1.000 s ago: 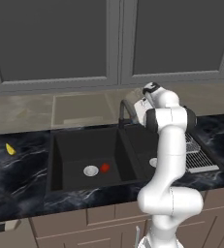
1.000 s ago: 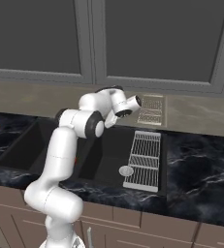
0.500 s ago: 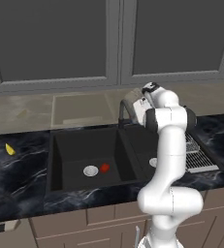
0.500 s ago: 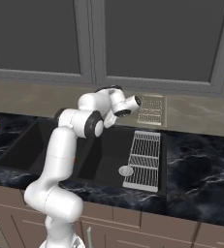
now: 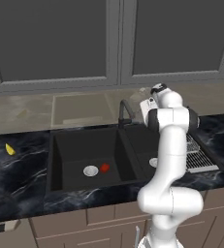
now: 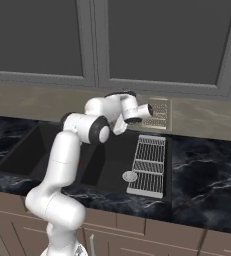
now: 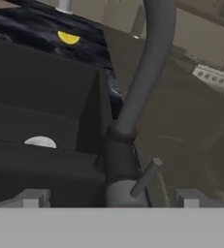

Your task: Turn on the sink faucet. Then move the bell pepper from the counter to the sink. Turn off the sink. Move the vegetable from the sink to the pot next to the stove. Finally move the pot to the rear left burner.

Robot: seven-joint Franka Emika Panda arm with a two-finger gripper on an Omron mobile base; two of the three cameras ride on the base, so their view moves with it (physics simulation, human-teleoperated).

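The sink faucet (image 5: 125, 110) rises dark grey behind the divider of the black sink (image 5: 55, 160). My gripper (image 5: 143, 105) hovers just right of it at spout height, open. In the hand view the gripper (image 7: 111, 198) straddles the faucet's base (image 7: 118, 160), and its small lever (image 7: 145, 177) angles up to the right between the fingertips (image 7: 33, 197), which touch nothing. The curved spout (image 7: 147, 63) runs up the view. The red bell pepper (image 5: 104, 167) lies in the left basin beside the silver drain (image 5: 90, 170). The black veined counter (image 5: 16, 164) surrounds the sink.
A small yellow wedge (image 5: 9, 149) lies on the counter at far left. A silver wire rack (image 6: 149, 165) covers the right part of the right basin, next to its drain (image 6: 130, 176). Grey cabinets hang above the tan backsplash (image 5: 79, 109).
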